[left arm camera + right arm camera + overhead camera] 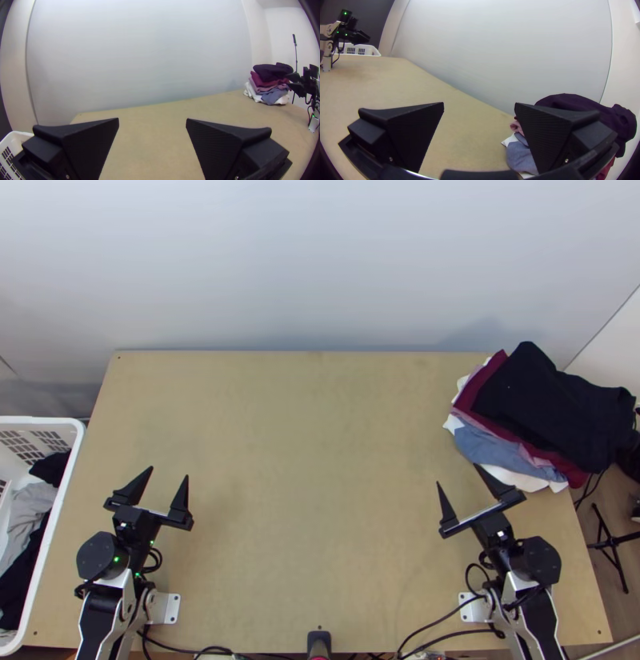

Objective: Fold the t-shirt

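Garments lie folded in a pile (552,412) at the table's right side, a black one on top of dark red, pink, blue and white ones; I cannot tell which is the t-shirt. My left gripper (164,482) stands open at the table's left, far from the pile. My right gripper (462,482), also open, is just nearer the table's front edge than the pile, nothing between its fingers. The left wrist view shows my left gripper (152,121) with spread fingers. In the right wrist view a finger of my right gripper (479,106) partly covers the pile (523,155).
A white basket (60,516) holding grey and black cloth stands at the table's left edge. Bare wood of the table (320,460) stretches between the arms. Cables (432,628) run along the front edge, and a black stand (610,540) is on the floor at right.
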Controlling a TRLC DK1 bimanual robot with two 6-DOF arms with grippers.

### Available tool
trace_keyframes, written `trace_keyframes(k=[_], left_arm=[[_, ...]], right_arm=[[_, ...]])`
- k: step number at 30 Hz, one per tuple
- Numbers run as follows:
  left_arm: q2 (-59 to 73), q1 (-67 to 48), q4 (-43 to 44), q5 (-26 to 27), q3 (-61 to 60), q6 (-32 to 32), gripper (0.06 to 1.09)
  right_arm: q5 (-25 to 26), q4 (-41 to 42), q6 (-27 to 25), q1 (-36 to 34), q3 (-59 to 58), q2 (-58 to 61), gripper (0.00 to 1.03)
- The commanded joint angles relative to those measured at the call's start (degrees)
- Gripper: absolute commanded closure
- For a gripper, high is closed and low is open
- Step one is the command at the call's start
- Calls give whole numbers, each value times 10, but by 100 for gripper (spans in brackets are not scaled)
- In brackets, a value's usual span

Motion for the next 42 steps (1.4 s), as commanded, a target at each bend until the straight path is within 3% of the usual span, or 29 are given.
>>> trace_keyframes(k=[1, 8, 11, 42], left_arm=[[-2, 2, -7, -2, -3, 1, 10], [-1, -9, -7, -3, -3, -4, 10], [-2, -9, -7, -2, -3, -5, 10], [-3, 9, -6, -6, -3, -5, 10]], right_arm=[[-2, -12, -20, 18, -1, 10, 4], [-2, -13, -16, 22, -1, 22, 4], [-2, -13, 11, 21, -1, 34, 4], [-1, -11, 13, 21, -1, -2, 4]])
